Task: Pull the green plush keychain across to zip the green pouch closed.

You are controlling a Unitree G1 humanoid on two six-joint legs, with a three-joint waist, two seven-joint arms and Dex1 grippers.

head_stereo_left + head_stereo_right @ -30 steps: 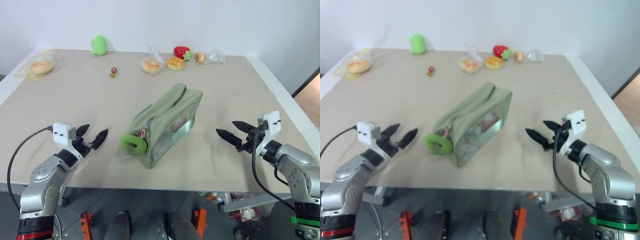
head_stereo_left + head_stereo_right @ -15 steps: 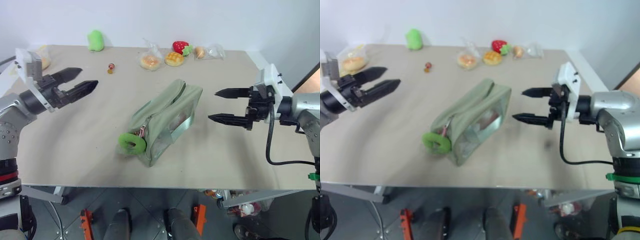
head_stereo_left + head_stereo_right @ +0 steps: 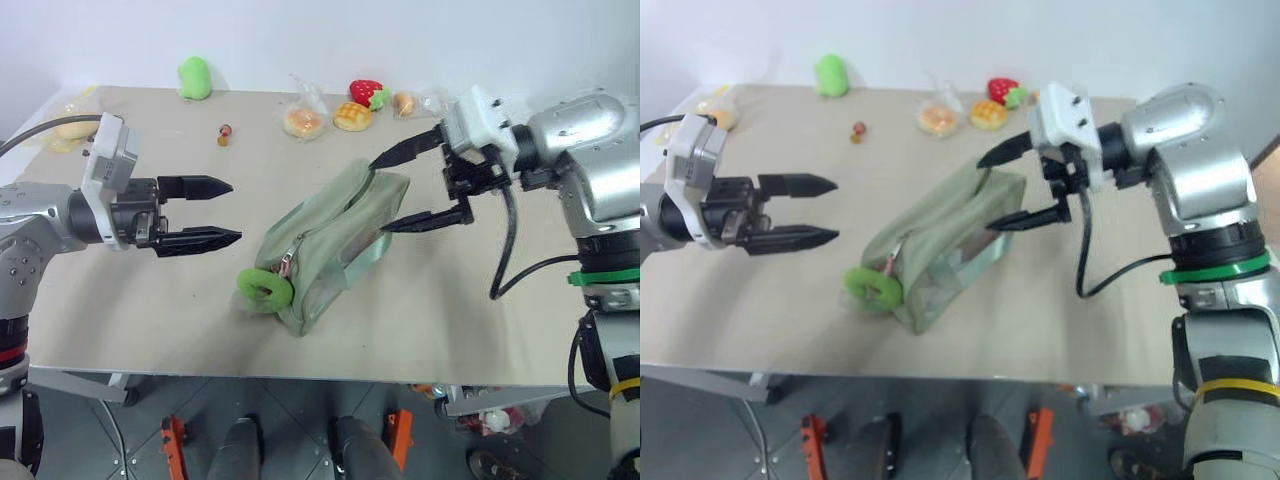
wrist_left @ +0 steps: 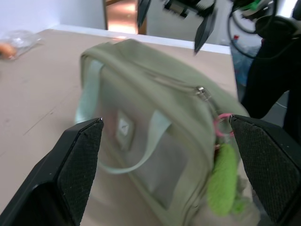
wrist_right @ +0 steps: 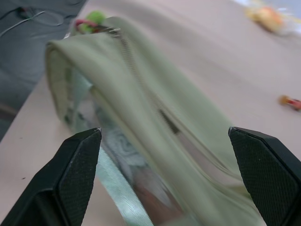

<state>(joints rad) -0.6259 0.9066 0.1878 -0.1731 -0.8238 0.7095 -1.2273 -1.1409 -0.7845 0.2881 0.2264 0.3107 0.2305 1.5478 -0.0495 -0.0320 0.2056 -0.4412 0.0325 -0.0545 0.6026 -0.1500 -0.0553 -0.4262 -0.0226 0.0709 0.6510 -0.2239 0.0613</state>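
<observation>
At pouch's near end [image 3: 325, 245]: lime doughnut-shaped plush keychain [image 3: 264, 288].

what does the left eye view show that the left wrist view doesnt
Left eye view alone: the whole table, with the solid green plush toy and strawberry along the far edge, and more of both arms.

Left wrist view alone: a close look at the clear front panel, webbing strap and pink ring at the zipper pull.

Both: the green pouch and green plush keychain.
</observation>
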